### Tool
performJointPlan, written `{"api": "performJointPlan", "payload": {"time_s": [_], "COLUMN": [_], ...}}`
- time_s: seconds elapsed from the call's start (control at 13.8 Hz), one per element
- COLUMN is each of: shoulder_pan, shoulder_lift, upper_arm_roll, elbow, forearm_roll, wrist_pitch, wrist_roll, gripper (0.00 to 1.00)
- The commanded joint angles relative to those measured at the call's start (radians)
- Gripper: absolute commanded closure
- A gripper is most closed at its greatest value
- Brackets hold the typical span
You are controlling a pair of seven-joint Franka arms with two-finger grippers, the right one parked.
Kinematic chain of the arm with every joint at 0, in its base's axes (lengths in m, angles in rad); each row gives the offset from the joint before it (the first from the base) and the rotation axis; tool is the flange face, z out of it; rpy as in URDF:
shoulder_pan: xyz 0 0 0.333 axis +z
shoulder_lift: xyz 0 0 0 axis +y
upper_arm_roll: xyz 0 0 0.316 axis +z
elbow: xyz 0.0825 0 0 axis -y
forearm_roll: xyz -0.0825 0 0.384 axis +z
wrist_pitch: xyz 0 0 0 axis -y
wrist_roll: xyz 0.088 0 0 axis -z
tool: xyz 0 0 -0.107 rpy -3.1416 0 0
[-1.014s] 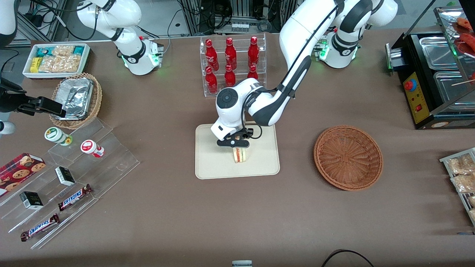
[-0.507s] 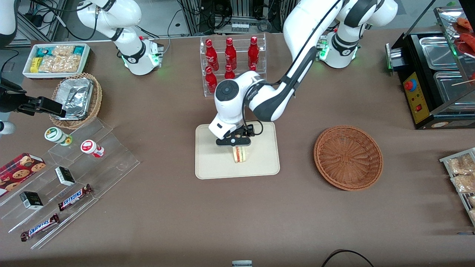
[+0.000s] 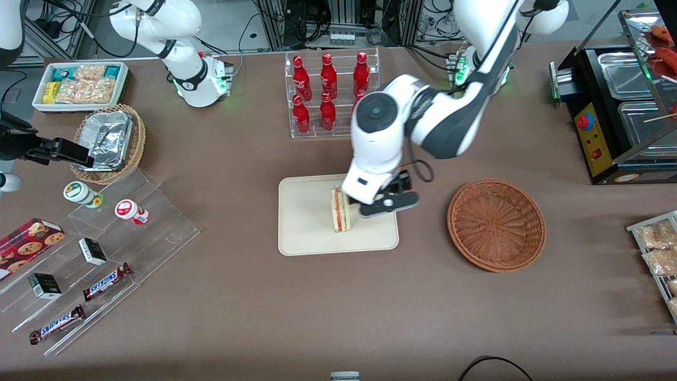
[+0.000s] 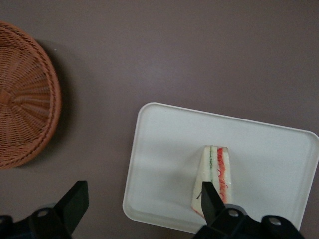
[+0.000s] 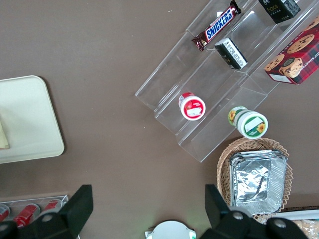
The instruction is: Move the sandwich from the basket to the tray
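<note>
The sandwich (image 3: 340, 210) stands on its edge on the cream tray (image 3: 307, 233), with its red and green filling layers showing. Nothing holds it. My left gripper (image 3: 390, 205) hangs above the tray's edge nearest the basket, beside the sandwich and apart from it. In the left wrist view the gripper (image 4: 142, 199) is open, its black fingertips (image 4: 76, 198) spread wide over the tray (image 4: 164, 149) and the bare table beside it, and one of them overlaps the sandwich (image 4: 215, 172) in the picture. The reddish-brown wicker basket (image 3: 496, 225) lies empty toward the working arm's end of the table and shows as the basket (image 4: 25, 94) there too.
A clear rack of red bottles (image 3: 330, 92) stands farther from the camera than the tray. A tan wicker basket with foil containers (image 3: 108, 140), a white snack bin (image 3: 79, 84) and acrylic steps with snacks (image 3: 106, 248) lie toward the parked arm's end. A black appliance (image 3: 619, 106) stands past the basket.
The gripper has let go of the sandwich, risen and swung toward the basket. The sandwich stays standing on the tray, now fully in sight.
</note>
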Motion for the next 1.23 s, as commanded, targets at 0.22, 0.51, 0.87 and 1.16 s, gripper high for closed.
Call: {"api": "performJointPlan", "payload": {"time_s": [0.22,0.51,0.87,1.16], "shoulder_pan": [0.166,0.312,0.448,0.550], "shoulder_lift": [-0.178,-0.253,-0.344,-0.393], "upper_arm_roll": [-0.007,-0.007,-0.005,-0.005], "elbow": [-0.085,-0.084,-0.094,-0.102], "forearm_roll": [-0.018,-0.085,-0.110,-0.108], "wrist_pitch": [-0.120,-0.189,-0.271,-0.314], "wrist_roll": [0.230,0.458,0.766,0.934], "gripper": [0.00,0.00,0.00,0.00]}}
